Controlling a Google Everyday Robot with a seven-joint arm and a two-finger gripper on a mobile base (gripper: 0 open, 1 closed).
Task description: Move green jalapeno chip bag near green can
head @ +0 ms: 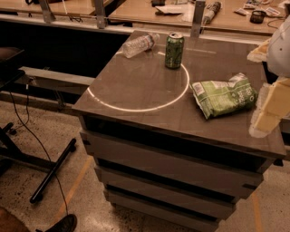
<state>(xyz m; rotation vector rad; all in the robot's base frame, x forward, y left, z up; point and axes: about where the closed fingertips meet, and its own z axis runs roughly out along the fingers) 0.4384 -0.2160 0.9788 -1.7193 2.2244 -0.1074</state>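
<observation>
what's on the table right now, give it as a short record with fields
chip bag: lying flat on the right side of the table, apart from the can
can: upright, near the far edge
water bottle: on its side, just left of the can
gripper: at the right edge of view, just right of the chip bag
task state: chip bag not yet beside the can

Lab: workbenches (140,13), floor cable (28,132), tool (267,113) at cabinet's (172,168) right.
</observation>
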